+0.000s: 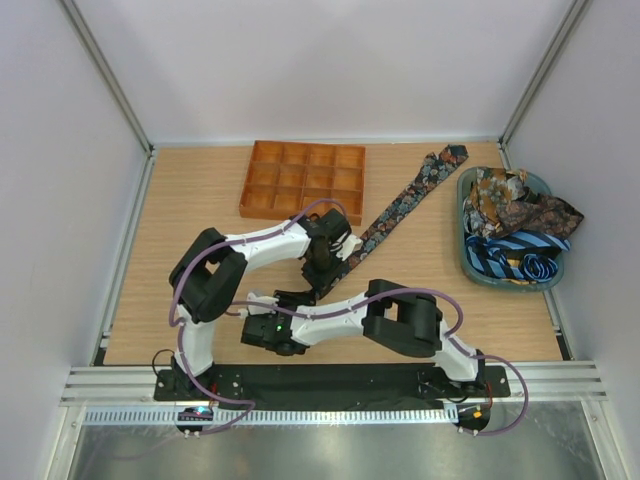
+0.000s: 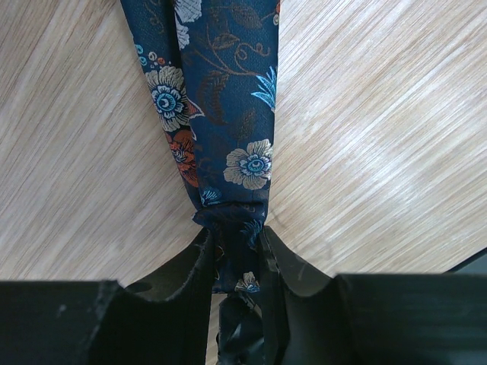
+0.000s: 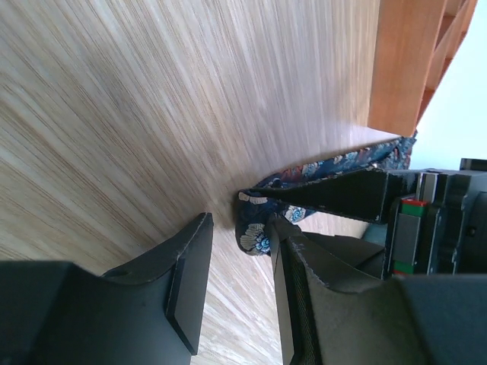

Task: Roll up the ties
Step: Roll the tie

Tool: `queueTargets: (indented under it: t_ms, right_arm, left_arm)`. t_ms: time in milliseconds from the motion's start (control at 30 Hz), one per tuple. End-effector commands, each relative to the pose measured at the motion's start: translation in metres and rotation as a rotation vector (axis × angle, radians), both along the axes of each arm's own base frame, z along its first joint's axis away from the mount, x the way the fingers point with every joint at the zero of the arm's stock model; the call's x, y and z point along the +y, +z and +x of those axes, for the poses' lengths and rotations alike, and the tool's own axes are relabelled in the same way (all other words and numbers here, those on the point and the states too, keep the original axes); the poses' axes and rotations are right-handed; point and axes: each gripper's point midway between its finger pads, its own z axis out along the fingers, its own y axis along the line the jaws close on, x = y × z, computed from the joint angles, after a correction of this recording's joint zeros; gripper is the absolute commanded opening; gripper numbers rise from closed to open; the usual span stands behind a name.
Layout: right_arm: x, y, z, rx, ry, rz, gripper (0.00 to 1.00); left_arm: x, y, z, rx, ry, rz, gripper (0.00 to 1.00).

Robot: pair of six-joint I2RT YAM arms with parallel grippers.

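Pinching folded end of floral tie [image 2: 228,114] with left gripper [image 2: 236,232], bottom centre of left wrist view, fabric bunching at the nip. Holding right gripper [image 3: 237,228] spread with nothing clamped, lower centre of right wrist view, tie end sitting just beyond the tips.

Running the rest of the tie diagonally up and right across table [image 1: 200,200] in top view, wide tip ending near basket [image 1: 463,250] at right. Leaving spare ties [image 1: 515,225] heaped in that basket, orange tray [image 1: 300,180] sitting upper centre.

Expecting light, limp, slippery fabric with no stiffness to lean on. Judging the folded end the best hold: pinching across full width and keeping turns tight, otherwise risking unravel.

Seeing no readable brand, label or writing anywhere.
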Motion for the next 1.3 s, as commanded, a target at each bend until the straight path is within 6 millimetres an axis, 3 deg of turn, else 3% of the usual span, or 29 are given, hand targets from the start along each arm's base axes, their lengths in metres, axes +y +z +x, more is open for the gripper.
queueTargets:
  t_ms: [0, 200, 733, 967, 1167, 1267]
  right_arm:
    - [-0.003, 0.007, 0.004, -0.049, -0.011, -0.04, 0.43]
    - [-0.005, 0.003, 0.008, -0.07, -0.016, -0.084, 0.44]
    - [0.0, 0.017, 0.009, -0.129, 0.003, -0.099, 0.51]
    - [-0.016, -0.004, 0.014, -0.095, -0.06, -0.115, 0.43]
    - [-0.022, -0.013, 0.012, -0.086, -0.091, -0.12, 0.27]
    - [-0.019, -0.01, 0.01, -0.071, -0.1, -0.08, 0.2]
  left_arm:
    - [0.002, -0.003, -0.012, 0.07, 0.001, 0.019, 0.29]
    - [0.002, 0.0, -0.013, 0.069, 0.004, 0.016, 0.29]
    - [0.001, 0.003, -0.011, 0.072, 0.007, -0.002, 0.29]
    - [0.004, 0.007, -0.013, 0.072, 0.012, 0.008, 0.29]
    - [0.005, 0.008, -0.011, 0.062, 0.017, 0.009, 0.29]
    - [0.003, 0.011, -0.01, 0.056, 0.017, -0.004, 0.38]
